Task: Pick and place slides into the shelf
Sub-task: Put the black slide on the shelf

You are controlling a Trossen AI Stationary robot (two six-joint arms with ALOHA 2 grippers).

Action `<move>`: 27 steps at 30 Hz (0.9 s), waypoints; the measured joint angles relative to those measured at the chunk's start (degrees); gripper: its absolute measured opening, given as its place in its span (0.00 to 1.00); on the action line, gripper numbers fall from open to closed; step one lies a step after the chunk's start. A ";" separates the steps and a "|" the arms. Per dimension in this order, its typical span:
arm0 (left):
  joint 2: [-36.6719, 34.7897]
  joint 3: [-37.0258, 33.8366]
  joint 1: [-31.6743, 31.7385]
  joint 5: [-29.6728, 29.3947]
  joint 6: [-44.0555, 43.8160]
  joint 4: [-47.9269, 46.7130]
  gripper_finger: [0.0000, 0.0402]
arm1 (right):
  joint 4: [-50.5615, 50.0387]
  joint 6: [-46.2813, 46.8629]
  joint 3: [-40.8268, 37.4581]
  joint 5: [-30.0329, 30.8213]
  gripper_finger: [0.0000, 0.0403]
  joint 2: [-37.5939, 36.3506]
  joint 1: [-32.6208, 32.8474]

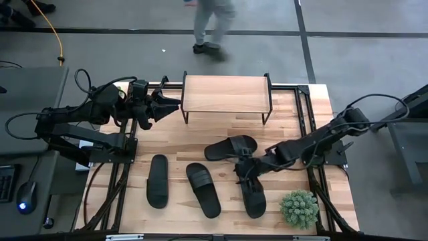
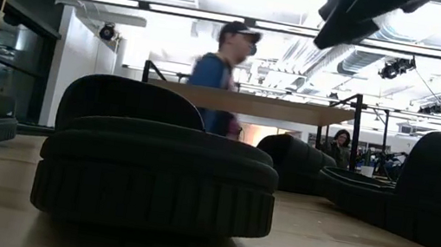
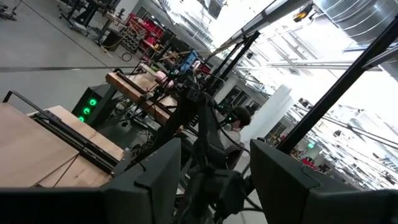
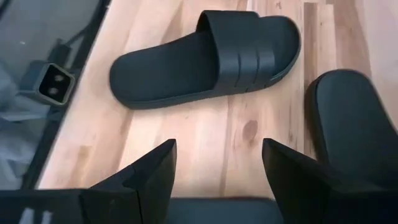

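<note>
Four black slides lie sole-down on the tabletop: one at the near left [image 1: 158,181], one near the middle [image 1: 203,189], one slanted behind it [image 1: 231,147] and one at the near right [image 1: 253,194]. The shelf [image 1: 224,94] stands on its thin black legs at the far middle, its wooden top bare. My right gripper [image 1: 244,167] is open above the table between the slanted slide [image 4: 211,56] and the near-right slide [image 4: 354,130], with bare wood between its fingers. My left gripper [image 1: 170,104] is open and empty, raised beside the shelf's left end.
A small green plant [image 1: 299,209] stands at the near right corner. Black rails [image 1: 304,114] run along the table's sides. A person [image 1: 210,27] walks on the floor beyond the far edge and also shows behind the shelf in the low view [image 2: 224,71].
</note>
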 joint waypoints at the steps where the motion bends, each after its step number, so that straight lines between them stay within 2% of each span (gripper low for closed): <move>1: 0.00 0.00 0.00 0.00 -0.03 0.02 0.44 | 0.52 -0.34 0.00 0.74 0.57 0.55 0.21; 13: 0.00 -0.02 0.01 -0.03 -3.07 0.11 0.44 | 8.38 -6.92 0.04 7.92 0.57 6.46 2.53; 19: 0.00 -0.02 0.00 -1.51 -4.57 0.19 0.44 | 14.66 -9.39 0.04 8.92 0.57 9.89 2.53; 27: 0.00 -0.02 0.02 -0.35 -4.59 0.24 0.44 | 21.88 -10.60 0.04 11.24 0.57 14.14 2.51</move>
